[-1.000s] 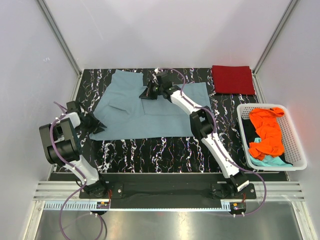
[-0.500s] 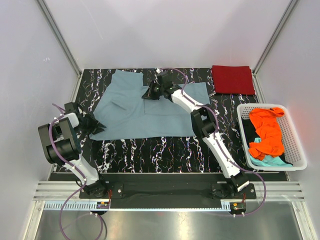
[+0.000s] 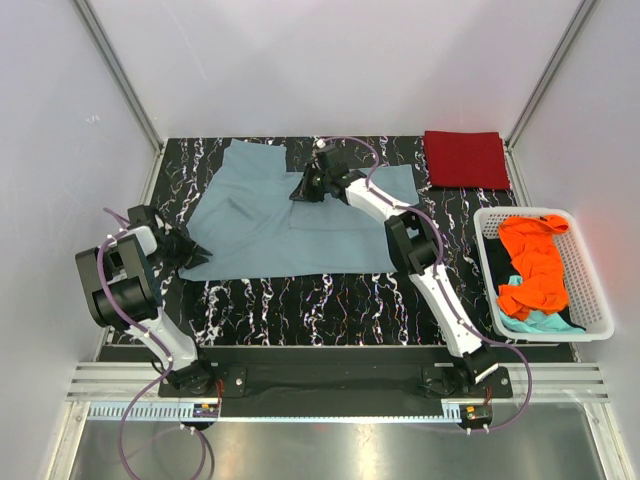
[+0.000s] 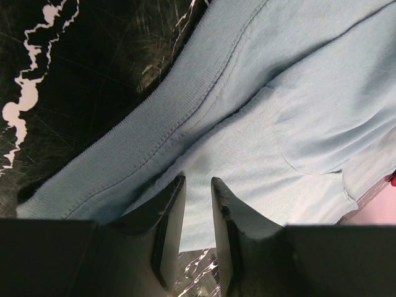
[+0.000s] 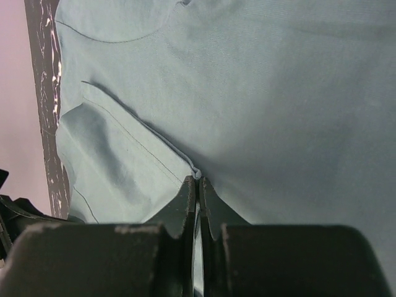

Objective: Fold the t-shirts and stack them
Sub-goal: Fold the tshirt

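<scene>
left pincer (image 4: 190, 185), narrowly parted, holds nothing, and right pincer (image 5: 198, 182), fully closed, pinches the dusty grey-blue cloth t-shirt (image 3: 250, 235).

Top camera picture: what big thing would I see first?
The big grey-blue t-shirt spread over the black marbled table, with the right gripper pinching a fold near its far edge. Next, the bright orange t-shirt in the white basket on the right, and the folded dark red t-shirt at the far right corner.
</scene>
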Action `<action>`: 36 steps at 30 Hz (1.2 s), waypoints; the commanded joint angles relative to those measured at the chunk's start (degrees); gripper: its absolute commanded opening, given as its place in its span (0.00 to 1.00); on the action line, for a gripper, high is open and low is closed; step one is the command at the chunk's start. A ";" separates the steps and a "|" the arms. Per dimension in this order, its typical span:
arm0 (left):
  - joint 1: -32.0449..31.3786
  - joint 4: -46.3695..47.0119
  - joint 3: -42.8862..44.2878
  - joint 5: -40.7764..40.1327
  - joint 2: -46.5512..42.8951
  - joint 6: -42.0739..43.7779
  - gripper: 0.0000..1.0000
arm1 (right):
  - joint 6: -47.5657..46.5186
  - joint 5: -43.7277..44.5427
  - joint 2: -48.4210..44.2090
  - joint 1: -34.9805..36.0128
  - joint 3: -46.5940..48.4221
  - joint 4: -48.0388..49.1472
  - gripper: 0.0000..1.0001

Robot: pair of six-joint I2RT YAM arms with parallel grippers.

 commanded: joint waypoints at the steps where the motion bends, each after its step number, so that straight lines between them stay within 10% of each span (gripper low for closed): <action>1: 1.12 -0.86 -1.18 -5.35 2.25 2.63 0.31 | -1.49 2.92 -6.20 -0.79 -1.22 2.79 0.00; 27: 1.39 -1.56 -0.57 -4.73 1.37 2.10 0.31 | 5.20 11.97 -16.13 -0.44 -23.54 19.84 0.01; 36: -0.97 -2.18 0.92 -3.94 -6.01 3.07 0.34 | -6.13 10.92 -16.76 -1.31 -19.25 10.27 0.40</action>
